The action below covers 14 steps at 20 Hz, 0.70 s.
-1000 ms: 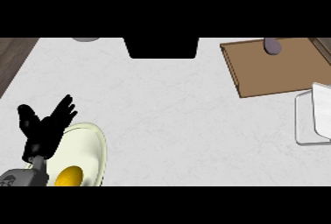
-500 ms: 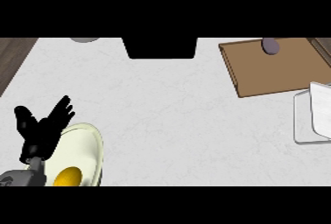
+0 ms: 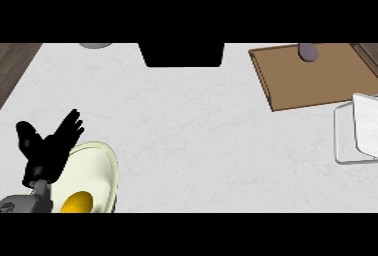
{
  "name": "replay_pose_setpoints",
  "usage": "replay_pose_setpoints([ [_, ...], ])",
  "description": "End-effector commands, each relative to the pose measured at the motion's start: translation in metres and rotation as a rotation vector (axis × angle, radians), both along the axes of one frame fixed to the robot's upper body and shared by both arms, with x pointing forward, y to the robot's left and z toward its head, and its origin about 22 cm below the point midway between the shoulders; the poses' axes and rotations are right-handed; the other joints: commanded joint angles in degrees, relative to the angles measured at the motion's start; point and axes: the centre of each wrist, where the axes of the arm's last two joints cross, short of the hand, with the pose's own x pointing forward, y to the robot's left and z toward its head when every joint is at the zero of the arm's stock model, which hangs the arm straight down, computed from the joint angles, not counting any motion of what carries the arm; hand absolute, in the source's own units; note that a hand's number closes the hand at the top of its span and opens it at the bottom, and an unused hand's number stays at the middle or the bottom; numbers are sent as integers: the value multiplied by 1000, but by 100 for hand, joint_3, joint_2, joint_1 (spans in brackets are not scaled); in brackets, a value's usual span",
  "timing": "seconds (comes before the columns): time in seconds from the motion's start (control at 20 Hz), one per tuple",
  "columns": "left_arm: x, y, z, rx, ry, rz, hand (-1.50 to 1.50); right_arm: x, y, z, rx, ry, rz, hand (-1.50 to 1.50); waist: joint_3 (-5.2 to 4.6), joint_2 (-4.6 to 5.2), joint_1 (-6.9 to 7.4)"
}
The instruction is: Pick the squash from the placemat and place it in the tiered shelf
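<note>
The white speckled surface (image 3: 192, 130) fills nearly all of what I see, with a strip of dark wood flooring (image 3: 15, 62) showing at its upper left corner. At the upper right lies a brown tray (image 3: 314, 82), flat on the surface, and a small greyish-purple object (image 3: 308, 51) sits near its far edge; I cannot tell what it is. Just below the tray, at the right edge, stands the white tiered shelf (image 3: 358, 130), cut off by the border. A black block (image 3: 181, 54) rests at the top centre, and a small grey round thing (image 3: 96, 45) peeks in at the top left.

At the lower left is the pale yellow-green placemat (image 3: 100, 165), oval in shape. The squash (image 3: 76, 202), orange-yellow, lies on its near end, well apart from the shelf across the surface.

My left hand (image 3: 46, 150) hovers over the left rim of the placemat, fingers spread and straight, holding nothing, just beyond the squash and not touching it. My right hand does not show
</note>
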Motion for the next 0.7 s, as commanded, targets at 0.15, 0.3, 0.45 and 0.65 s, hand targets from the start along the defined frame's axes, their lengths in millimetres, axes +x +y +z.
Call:
replay_pose_setpoints([
  [0.15, -26, -9, -40, -49, 89, 17, 0, -62, -47, 20, 111, -97, -170, -150, -66, 54, -86],
  [0.3, -28, -12, -27, -58, 84, -2, 0, -91, -75, 8, 175, -119, -148, -150, -52, 35, -108],
  [0.45, -18, -5, -32, -55, 102, 25, 0, -105, -89, -5, 170, -106, -110, -150, -54, 52, -169],
  [0.65, -22, -12, -30, -44, 104, 25, 0, -134, -102, -3, 151, -97, -77, -150, -48, 44, -185],
])
